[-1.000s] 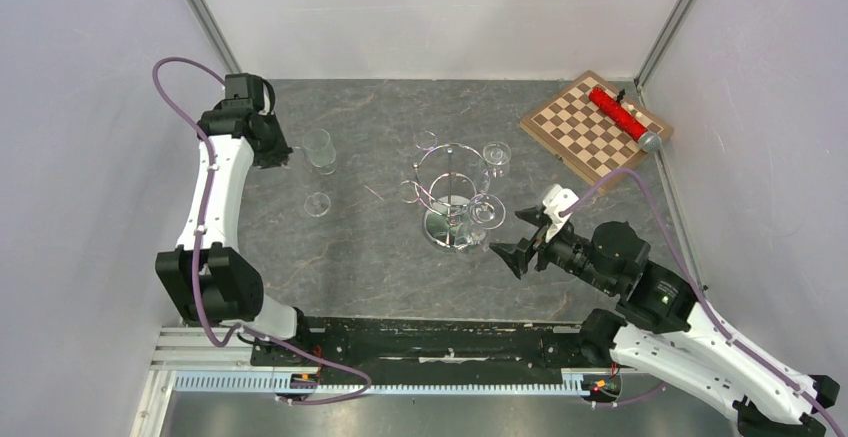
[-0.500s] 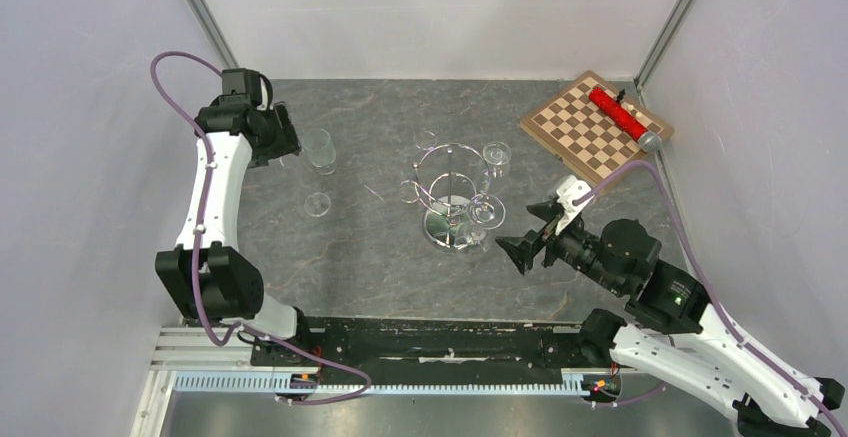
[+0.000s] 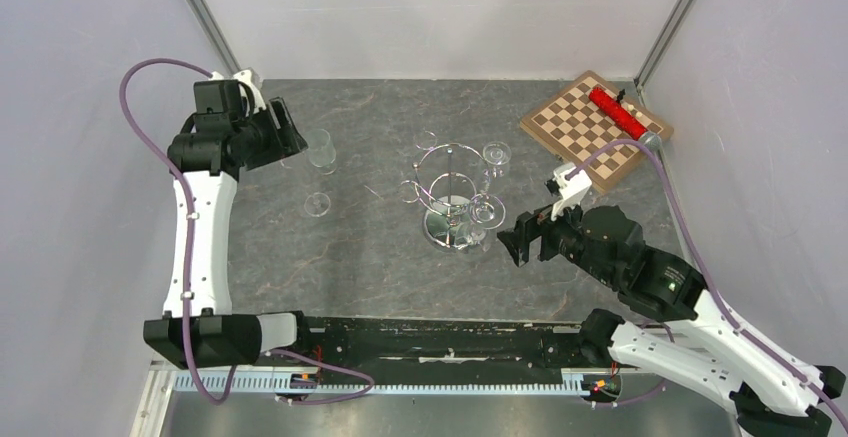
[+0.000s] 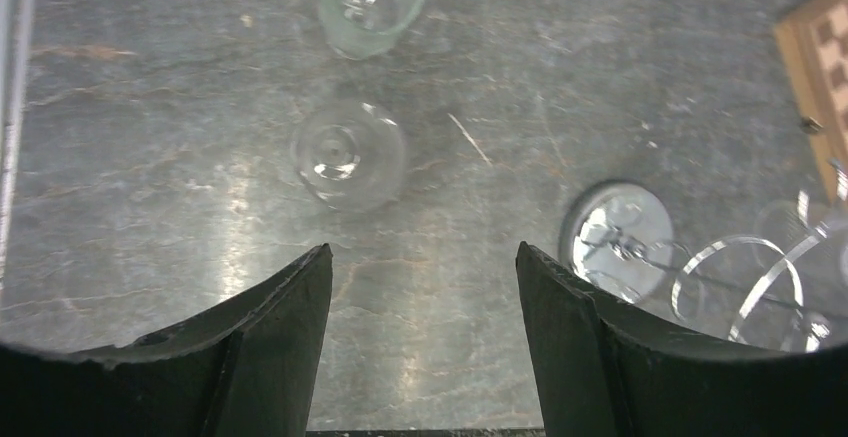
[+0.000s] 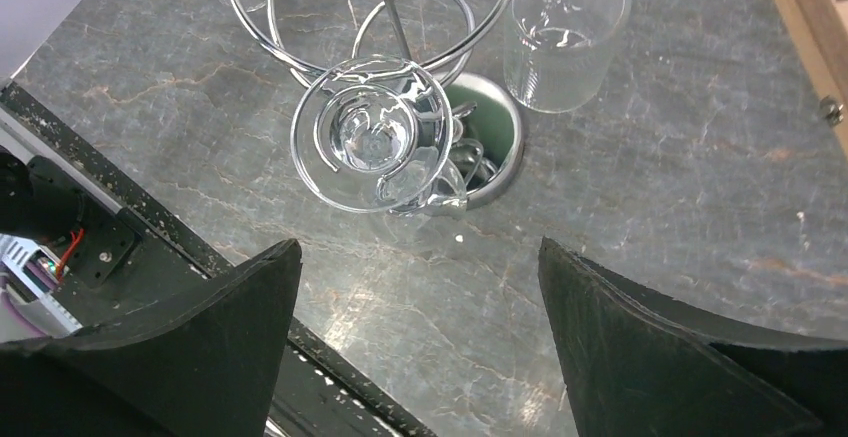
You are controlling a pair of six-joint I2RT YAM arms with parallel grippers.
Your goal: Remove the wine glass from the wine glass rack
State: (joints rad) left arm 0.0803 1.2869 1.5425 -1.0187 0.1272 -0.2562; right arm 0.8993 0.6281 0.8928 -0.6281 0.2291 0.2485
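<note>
— At mid-surface: target location?
— Wine glass [image 5: 372,135] hangs inverted, stem vertical, on the near-right side of the wine glass rack [image 3: 448,195]. Right claw [image 3: 512,247], wide and empty, stands just beside it toward the near-right corner; nearer arm.
— Left claw [image 3: 287,135]?
— Wide, empty, well apart at far left. Second glass [image 5: 565,47] also hangs, empty.

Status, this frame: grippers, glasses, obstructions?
Left gripper, right gripper: jaws open, empty. Near glass hangs on rack, before right gripper. Nothing between. Second glass hangs behind.
</note>
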